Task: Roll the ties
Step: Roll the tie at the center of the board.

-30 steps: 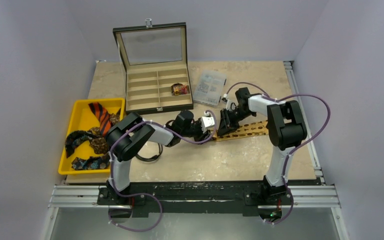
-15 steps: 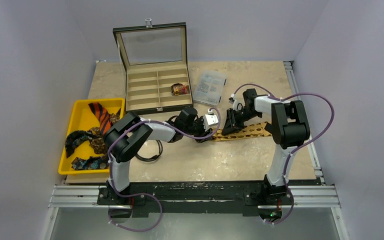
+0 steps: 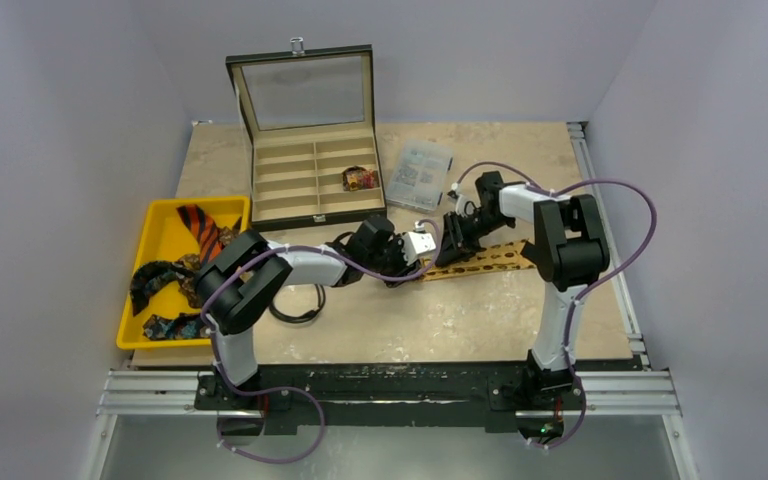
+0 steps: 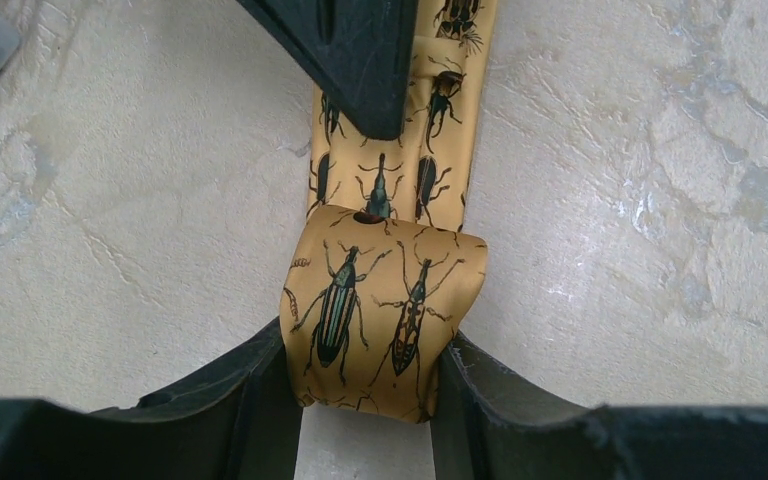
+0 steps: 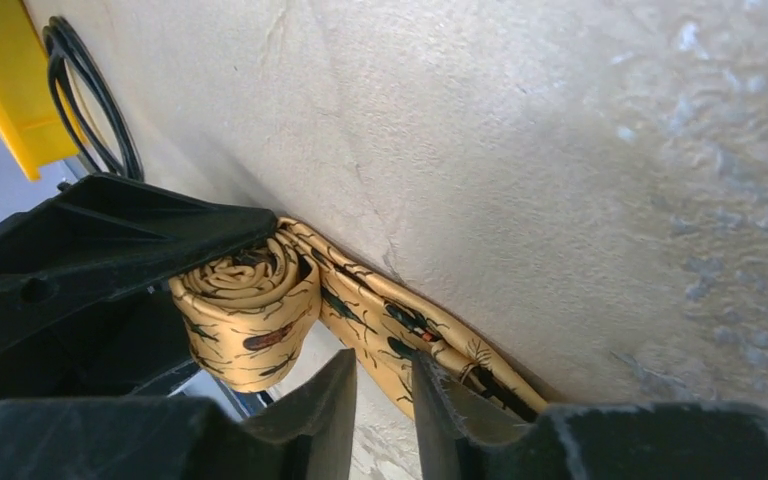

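Gold beetle-print tie (image 4: 380, 320), rolled end pinched in left jaws, right jaws' hold unclear

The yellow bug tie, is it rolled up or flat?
Partly rolled. One end of the tie is wound into a roll, pinched by the left gripper; the rest lies flat on the table.

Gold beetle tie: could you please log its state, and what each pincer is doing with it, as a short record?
tie: gold beetle tie, lying on the table
rolled part: a few turns at one end, the rest flat
left pincer: clamped on the roll from both sides
right pincer: jaws nearly together, tip on the flat strip beside the roll; grip unclear
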Controlling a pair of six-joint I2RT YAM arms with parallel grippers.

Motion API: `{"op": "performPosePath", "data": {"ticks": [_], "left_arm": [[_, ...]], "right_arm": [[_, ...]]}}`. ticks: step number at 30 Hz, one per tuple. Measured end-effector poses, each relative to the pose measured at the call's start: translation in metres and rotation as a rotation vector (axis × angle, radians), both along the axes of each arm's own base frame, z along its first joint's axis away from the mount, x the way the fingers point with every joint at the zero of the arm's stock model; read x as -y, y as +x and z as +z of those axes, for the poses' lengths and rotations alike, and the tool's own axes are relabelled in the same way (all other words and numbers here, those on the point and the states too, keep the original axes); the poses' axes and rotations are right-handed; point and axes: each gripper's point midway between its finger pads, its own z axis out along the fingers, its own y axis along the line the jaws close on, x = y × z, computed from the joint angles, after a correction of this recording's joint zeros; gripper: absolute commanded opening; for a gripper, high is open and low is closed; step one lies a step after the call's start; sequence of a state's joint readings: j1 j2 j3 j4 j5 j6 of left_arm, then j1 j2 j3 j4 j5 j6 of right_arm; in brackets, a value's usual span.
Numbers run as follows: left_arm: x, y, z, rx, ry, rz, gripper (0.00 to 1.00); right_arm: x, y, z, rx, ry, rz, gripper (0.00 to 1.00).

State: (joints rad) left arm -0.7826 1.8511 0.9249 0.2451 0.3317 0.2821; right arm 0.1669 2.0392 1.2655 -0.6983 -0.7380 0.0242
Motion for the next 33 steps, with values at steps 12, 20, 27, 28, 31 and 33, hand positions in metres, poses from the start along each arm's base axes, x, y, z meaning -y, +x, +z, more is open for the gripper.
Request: {"op": "performPosePath", "data": {"ticks": [12,20,27,28,31,33], "left_arm": [[0.0,0.005,-0.002,-0.029,0.085,0.018,0.0],[0.001,0.005,-0.003,-0.041,0.098,0.017,0.0],[0.001,0.004,-0.003,-0.044,0.103,0.018,0.02],[0.001,0.004,-0.003,-0.045,0.104,0.018,0.05],[0.001,0.004,-0.003,-0.05,0.103,0.016,0.24],[0.003,0.003,-0.003,-0.055,0.097,0.01,0.34]], "right_arm": [[-0.011,-0.001,0.044,0.095,0.128,0.026,0.57],[-0.035,-0.009,0.041,0.033,0.198,0.019,0.52],[-0.048,-0.011,0.028,-0.022,0.229,0.017,0.09],[-0.049,-0.011,0.029,-0.021,0.236,0.02,0.0],[-0.049,-0.01,0.03,-0.025,0.239,0.025,0.0],[-0.048,-0.01,0.029,-0.026,0.235,0.031,0.0]]}}
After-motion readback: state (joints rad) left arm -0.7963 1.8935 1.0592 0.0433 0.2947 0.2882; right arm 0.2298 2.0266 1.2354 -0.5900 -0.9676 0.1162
